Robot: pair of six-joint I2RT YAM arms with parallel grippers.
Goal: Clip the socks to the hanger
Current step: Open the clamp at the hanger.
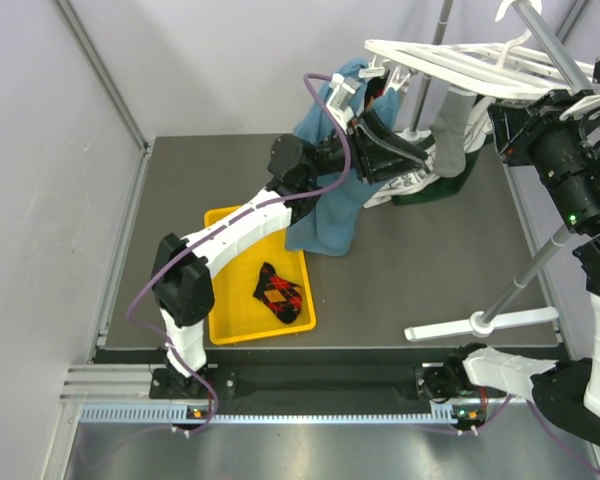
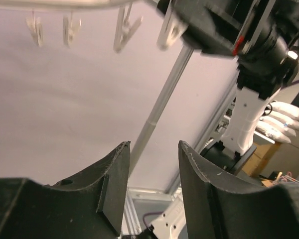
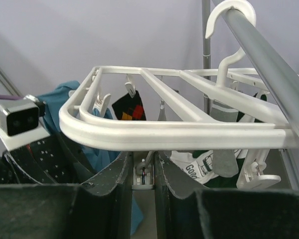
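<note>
The white hanger (image 1: 450, 55) hangs at the back right, and its front bar (image 3: 179, 130) crosses the right wrist view. My right gripper (image 3: 143, 158) is shut on a small white clip (image 3: 143, 175) just under that bar. One argyle sock (image 3: 129, 107) hangs from a clip farther back, and a grey sock (image 1: 450, 130) hangs near the middle. Another argyle sock (image 1: 280, 293) lies in the yellow tray (image 1: 225, 325). My left gripper (image 2: 152, 145) is open and empty, pointing up below the hanger's dangling clips (image 2: 124, 32). In the top view my left gripper (image 1: 405, 152) sits under the hanger's left end.
A blue cloth (image 1: 325, 200) hangs from the hanger's left side, and a white printed sock (image 3: 194, 167) hangs beside the grey one. The grey stand pole (image 1: 540, 255) slants down to its white foot (image 1: 480, 322) at the front right. Grey walls close in the left and back.
</note>
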